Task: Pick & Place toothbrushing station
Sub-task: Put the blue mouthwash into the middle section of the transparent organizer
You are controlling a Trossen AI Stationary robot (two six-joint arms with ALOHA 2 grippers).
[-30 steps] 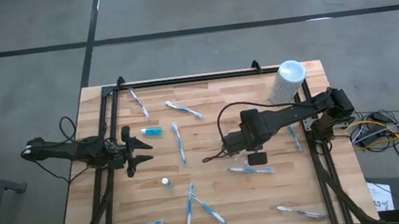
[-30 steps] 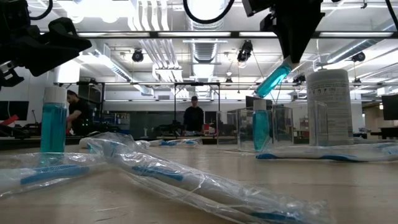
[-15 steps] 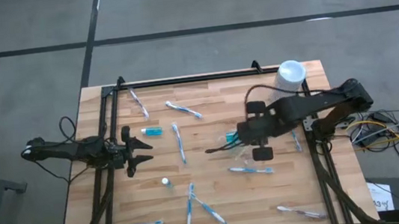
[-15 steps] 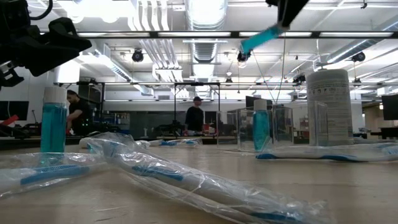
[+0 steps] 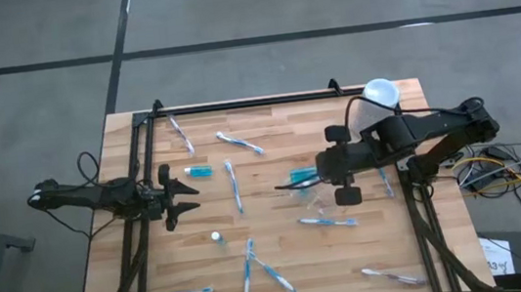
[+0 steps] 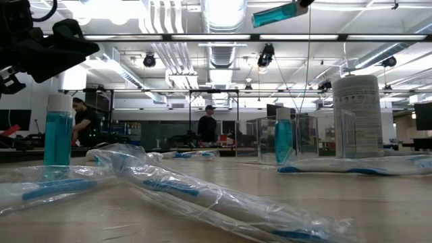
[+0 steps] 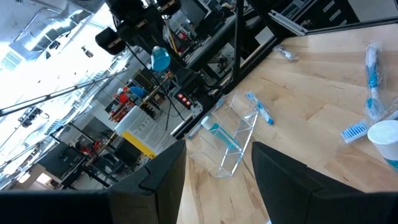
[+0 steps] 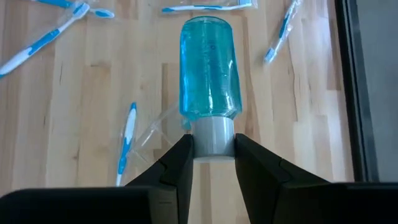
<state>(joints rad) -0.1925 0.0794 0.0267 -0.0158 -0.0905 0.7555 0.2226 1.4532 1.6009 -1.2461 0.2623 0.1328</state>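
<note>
The right gripper (image 8: 211, 163) holds a blue tube (image 8: 210, 84) by its white cap alone, fingers (image 8: 177, 163) closed on it, lifted high above the table (image 5: 281, 237) over the clear box (image 5: 308, 196) near the centre. With so narrow a grip, the heavy liquid-filled body could swing or slip free. The left gripper (image 5: 180, 196) waits open at the left edge

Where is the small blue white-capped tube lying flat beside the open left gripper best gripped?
Probably across the small blue white-capped tube's mid-body, straight down from above: it lies flat, long sides free, nearest the left gripper.
</note>
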